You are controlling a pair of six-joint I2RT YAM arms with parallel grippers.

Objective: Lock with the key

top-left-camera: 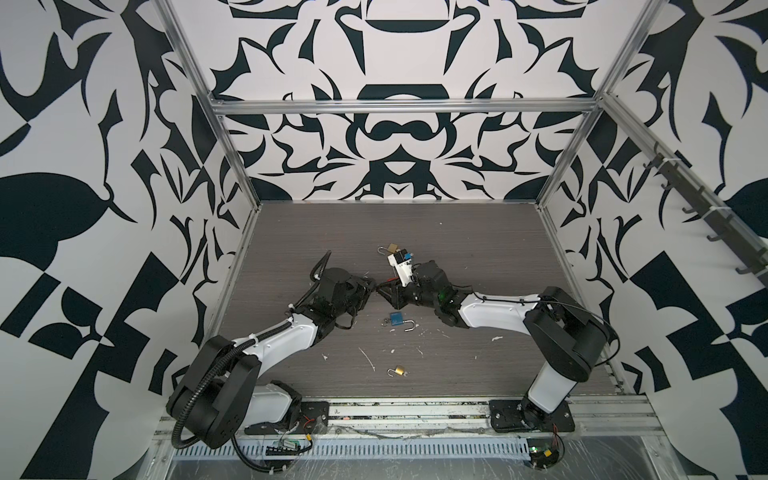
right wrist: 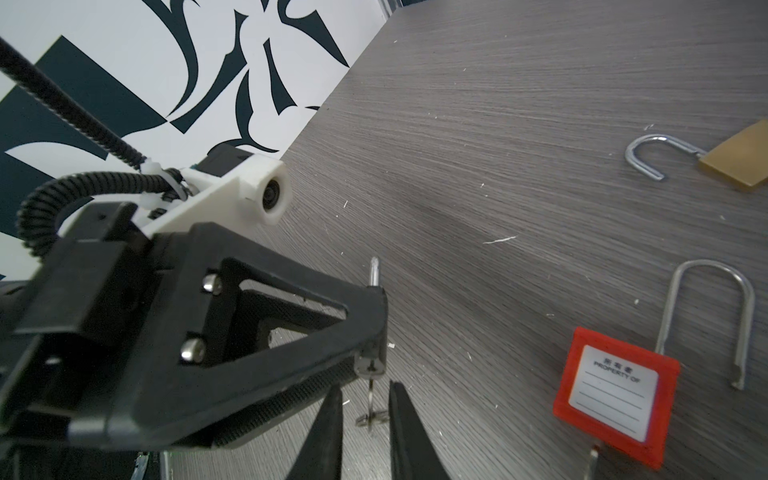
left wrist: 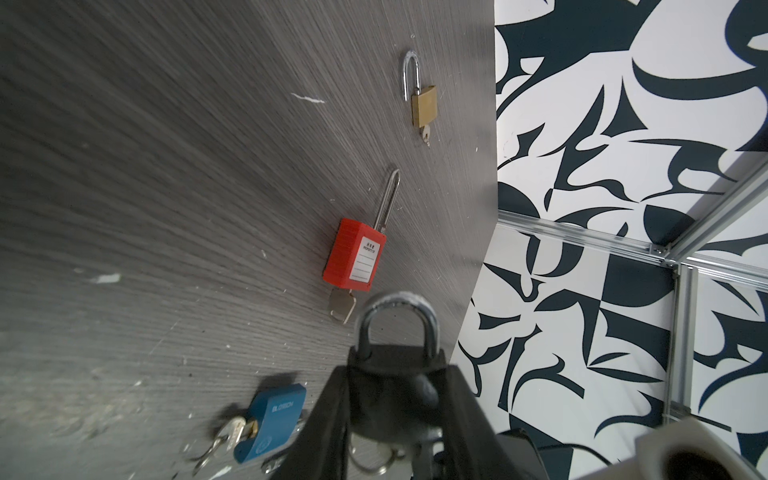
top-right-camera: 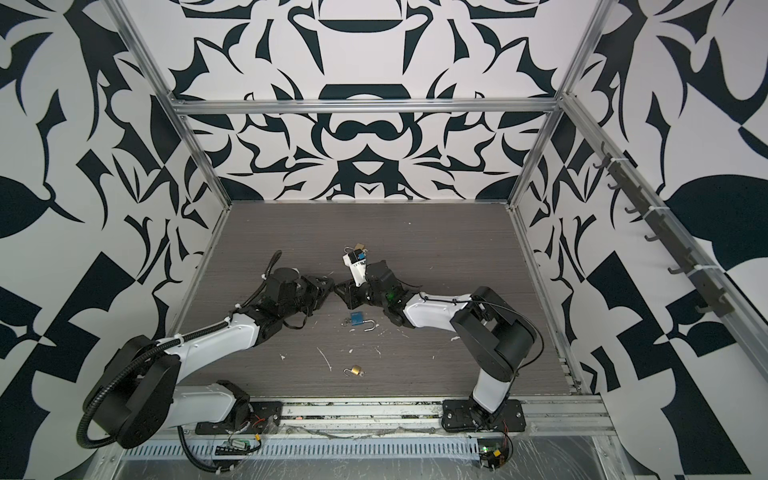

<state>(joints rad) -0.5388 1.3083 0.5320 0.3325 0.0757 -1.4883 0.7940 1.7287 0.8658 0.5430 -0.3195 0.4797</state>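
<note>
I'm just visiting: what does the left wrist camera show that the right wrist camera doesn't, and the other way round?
Only the left wrist view: the blue padlock with its keys, and the shackle loop of the black padlock clamped in the left gripper.
Only the right wrist view: the key sticking out of that padlock's underside, with the right gripper fingers on either side of it.
Both: the red padlock and the brass padlock, shackles open, lying on the table.

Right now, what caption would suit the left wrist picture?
Left gripper holds a black padlock; a red padlock, brass padlock and blue padlock lie on the table.
</note>
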